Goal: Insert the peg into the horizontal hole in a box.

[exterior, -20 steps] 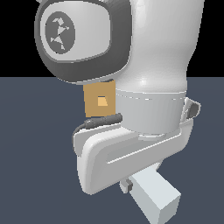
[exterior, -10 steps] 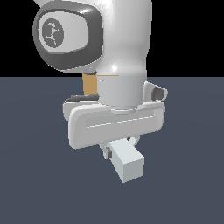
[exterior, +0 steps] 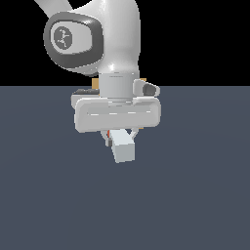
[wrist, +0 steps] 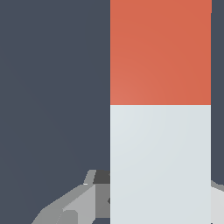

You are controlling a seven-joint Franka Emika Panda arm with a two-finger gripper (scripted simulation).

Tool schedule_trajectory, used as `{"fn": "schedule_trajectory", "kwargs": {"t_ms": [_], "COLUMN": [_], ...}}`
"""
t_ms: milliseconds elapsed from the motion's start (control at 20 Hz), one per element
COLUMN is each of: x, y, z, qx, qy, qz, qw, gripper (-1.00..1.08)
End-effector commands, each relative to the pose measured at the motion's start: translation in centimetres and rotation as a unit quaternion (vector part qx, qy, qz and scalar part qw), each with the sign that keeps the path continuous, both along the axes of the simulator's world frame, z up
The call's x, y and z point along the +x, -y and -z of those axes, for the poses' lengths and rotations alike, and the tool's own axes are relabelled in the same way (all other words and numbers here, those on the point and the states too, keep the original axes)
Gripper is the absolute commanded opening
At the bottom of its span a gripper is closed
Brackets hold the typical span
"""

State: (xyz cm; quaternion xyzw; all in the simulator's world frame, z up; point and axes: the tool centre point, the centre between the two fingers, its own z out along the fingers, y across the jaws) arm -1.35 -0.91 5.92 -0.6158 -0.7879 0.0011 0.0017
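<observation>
peg (exterior: pixel 123 148): pale grey bar with a red-orange end, held level above the floor, grey end toward the camera.
box (exterior: pixel 96 84): tan, only slivers showing behind the arm.

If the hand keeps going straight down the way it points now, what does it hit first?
Most likely the bare floor. The hand, shut on the peg, points downward, and nothing shows beneath it. The box is almost hidden behind the arm, off that line, though depth is unclear.
</observation>
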Motion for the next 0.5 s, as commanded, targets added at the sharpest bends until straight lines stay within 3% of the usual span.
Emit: {"fn": "schedule_trajectory", "kwargs": {"t_ms": [0,450], "x": [-0.4,-1.1], "y": [-1.8,-6.2], "z": [-0.6,-1.7], "qx": [0.000,0.000], "qy": [0.002,0.002], "qz": [0.016,0.053], "qw": [0.9999,0.9986], "gripper": [-1.00,-1.00]}}
